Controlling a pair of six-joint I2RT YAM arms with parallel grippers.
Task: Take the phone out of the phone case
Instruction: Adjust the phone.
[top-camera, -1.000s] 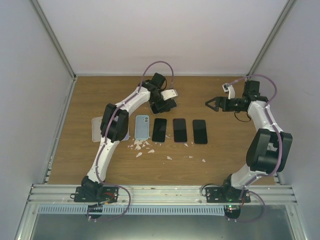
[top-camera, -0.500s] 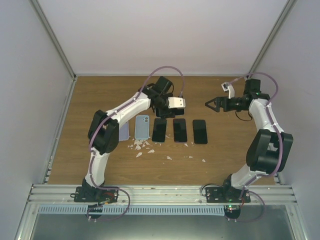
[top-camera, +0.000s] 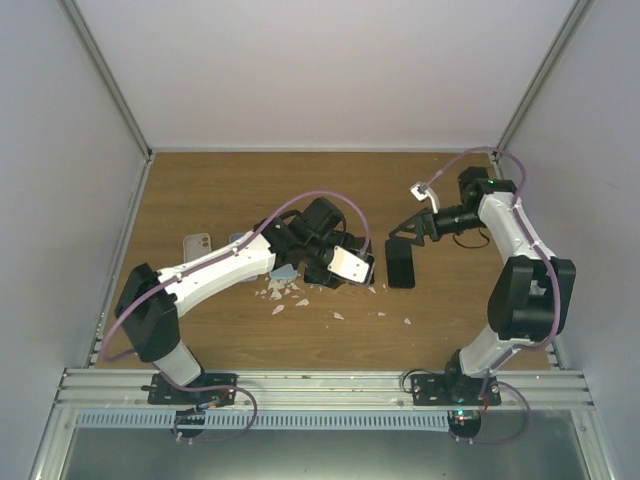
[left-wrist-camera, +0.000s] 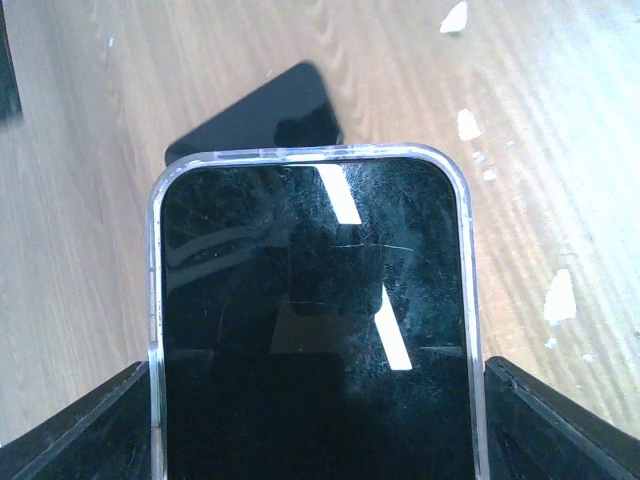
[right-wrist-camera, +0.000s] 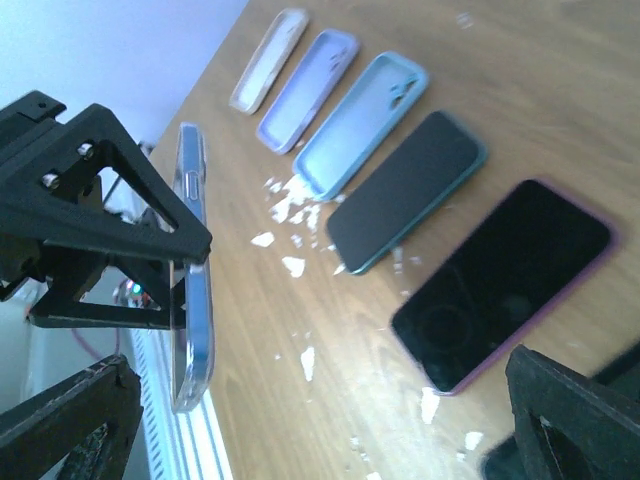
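Observation:
The phone (left-wrist-camera: 315, 300), dark-screened and scuffed, sits in a clear phone case (left-wrist-camera: 155, 300). My left gripper (left-wrist-camera: 318, 400) is shut on it across its width, one black finger (left-wrist-camera: 85, 425) at each long edge. From above, the left gripper (top-camera: 350, 268) holds it over the row of phones. The right wrist view shows the cased phone (right-wrist-camera: 192, 270) edge-on, lifted off the table. My right gripper (top-camera: 405, 232) stands open and empty just right of it, jaws wide, pointing at the left gripper.
On the wooden table lie a phone in a teal case (right-wrist-camera: 405, 190), one in a purple case (right-wrist-camera: 500, 285) and a dark phone (top-camera: 400, 263). Empty beige (right-wrist-camera: 268, 60), lilac (right-wrist-camera: 308, 90) and blue (right-wrist-camera: 360, 125) cases lie beyond. White flecks (top-camera: 285, 292) are scattered around.
My left arm has swung from the back of the table forward over the row of phones, carrying the cased phone. The right gripper has moved left and nearer to it, still open.

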